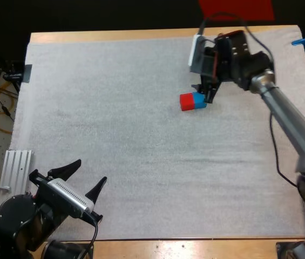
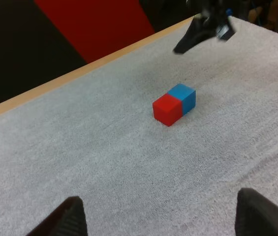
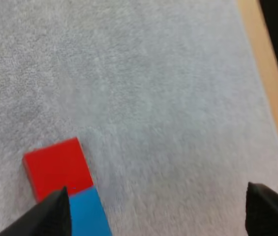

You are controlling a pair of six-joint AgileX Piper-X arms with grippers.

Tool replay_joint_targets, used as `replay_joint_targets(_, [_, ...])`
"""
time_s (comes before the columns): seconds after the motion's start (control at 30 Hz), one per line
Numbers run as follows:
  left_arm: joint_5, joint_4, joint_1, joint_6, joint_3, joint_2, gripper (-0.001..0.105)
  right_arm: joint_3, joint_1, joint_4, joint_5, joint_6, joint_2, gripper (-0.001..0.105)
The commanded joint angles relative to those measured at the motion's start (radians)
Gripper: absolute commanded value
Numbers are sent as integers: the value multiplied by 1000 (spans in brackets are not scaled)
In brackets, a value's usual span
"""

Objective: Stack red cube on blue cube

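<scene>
Firstly, the red cube (image 1: 187, 102): I logged it lying flat on the white mat (image 1: 141, 162), toward the far right in the high view, not stacked on anything. One side touched the blue cube (image 1: 199, 99), so the two made a short bar, with red on the left and blue on the right as the high camera saw them.

Next, the right gripper (image 3: 157, 196): I noted its jaws spread wide and clasping nothing. It hung just past the pair on their far side, tips pointing down toward the blue end. Through its own wrist camera, one fingertip sat over the seam where red met blue. The red cube lay just ahead of that tip and the blue cube ran beside it on the inner side. Neither cube lay in the middle of the gap. The other finger stood well apart over bare mat, near the edge of the wooden table (image 3: 266, 49). Whether the near fingertip touched either cube I could not tell.

Then, the left gripper (image 1: 92, 170): its jaws were likewise spread and empty. It hung high over the near left corner of the mat, well apart from both cubes. Its wrist camera looked across bare mat to the pair, with the right gripper beyond the blue cube.

Lastly, a ribbed metal plate (image 1: 17, 168): it lay at the mat's near left edge, just beside the left arm.
</scene>
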Motion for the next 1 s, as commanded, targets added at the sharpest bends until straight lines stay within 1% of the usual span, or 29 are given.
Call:
replay_joint_targets(0.0, [2,-3,-3,0,-6,2,63,-29,13,8,-5,-32,21,70])
replay_joint_targets(0.17, [2,6,-3,0,-6,2,63,-78,43,84,6,-30,104,70])
replay_joint_targets(0.3, [2,12,-3,0,-6,2,63,-78,52,124,-16,-30,138,70])
replay_joint_targets(0.67, [2,43,-3,0,-6,2,63,-78,53,107,-16,-30,196,70])
replay_joint_targets(0.97, [2,43,-3,0,-6,2,63,-78,53,91,-27,-30,238,70])
